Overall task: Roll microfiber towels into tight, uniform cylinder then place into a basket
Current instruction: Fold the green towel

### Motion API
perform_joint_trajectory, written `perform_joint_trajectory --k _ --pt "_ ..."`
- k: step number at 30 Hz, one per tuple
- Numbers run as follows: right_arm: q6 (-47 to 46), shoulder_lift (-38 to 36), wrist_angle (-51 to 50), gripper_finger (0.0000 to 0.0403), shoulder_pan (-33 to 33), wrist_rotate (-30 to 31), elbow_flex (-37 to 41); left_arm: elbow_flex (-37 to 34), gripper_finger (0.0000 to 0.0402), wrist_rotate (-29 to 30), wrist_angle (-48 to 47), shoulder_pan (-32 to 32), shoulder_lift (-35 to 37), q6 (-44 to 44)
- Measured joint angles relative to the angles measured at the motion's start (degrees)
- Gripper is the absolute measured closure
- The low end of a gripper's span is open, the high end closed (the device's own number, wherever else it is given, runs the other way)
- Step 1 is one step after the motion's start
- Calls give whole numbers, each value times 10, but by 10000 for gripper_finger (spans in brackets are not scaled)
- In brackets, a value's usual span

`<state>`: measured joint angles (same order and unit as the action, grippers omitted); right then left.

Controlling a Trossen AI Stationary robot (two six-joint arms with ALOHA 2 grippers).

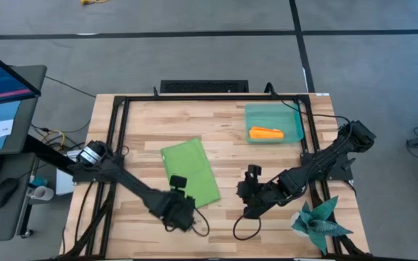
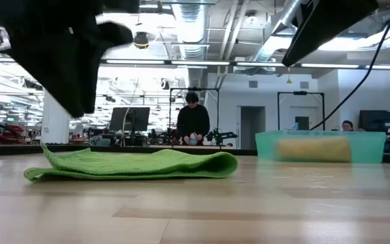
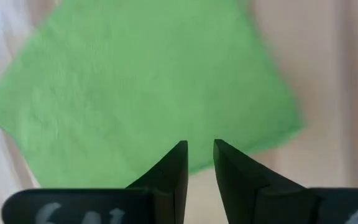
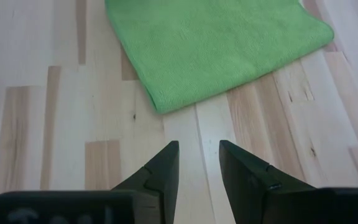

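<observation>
Desk (image 1: pixel 144 138): pale wood planks in a black frame; the high view takes in all of it.
Green towel (image 1: pixel 189 172): lime microfiber, folded flat, left of the desk's middle. The low view shows its layered, slightly rumpled edge (image 2: pixel 131 165), which the high view does not.
Orange towel (image 1: pixel 266 133): rolled into a cylinder, lying inside the basket. The low view shows it only as a blur through the wall.
Basket (image 1: pixel 294 116): shallow translucent teal tray at the far right of the desk, well apart from the green towel.
My left fingers (image 3: pixel 199 163): held a narrow gap apart, gripping nothing, poised above the near edge of the green towel. Only my left wrist view shows the gap; from above the gripper (image 1: pixel 180 212) is a dark mass.
My right fingers (image 4: pixel 197 163): a little wider apart, empty, over bare wood near the towel's corner, not touching it. From above (image 1: pixel 251 197) they sit right of the towel.
Potted plant (image 1: pixel 319 221): dark teal, spiky, near right corner; seen only from above.
Person (image 2: pixel 193 122): dark clothing, in the room behind; low view only.
</observation>
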<state>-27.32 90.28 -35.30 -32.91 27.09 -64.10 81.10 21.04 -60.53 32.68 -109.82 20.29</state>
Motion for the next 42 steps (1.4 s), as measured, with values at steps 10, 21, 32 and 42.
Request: perform_joint_trajectory --k 10,21,32,42 --pt "14 0 53 267 -1 2 0 -43 331 123 149 87 0 76" --pt "141 46 140 267 0 3 8 -94 301 92 215 90 0 154" --pt "188 87 200 267 16 0 8 -169 236 94 298 77 0 145" --pt "233 150 267 267 26 -62 7 -211 260 98 337 68 4 197"
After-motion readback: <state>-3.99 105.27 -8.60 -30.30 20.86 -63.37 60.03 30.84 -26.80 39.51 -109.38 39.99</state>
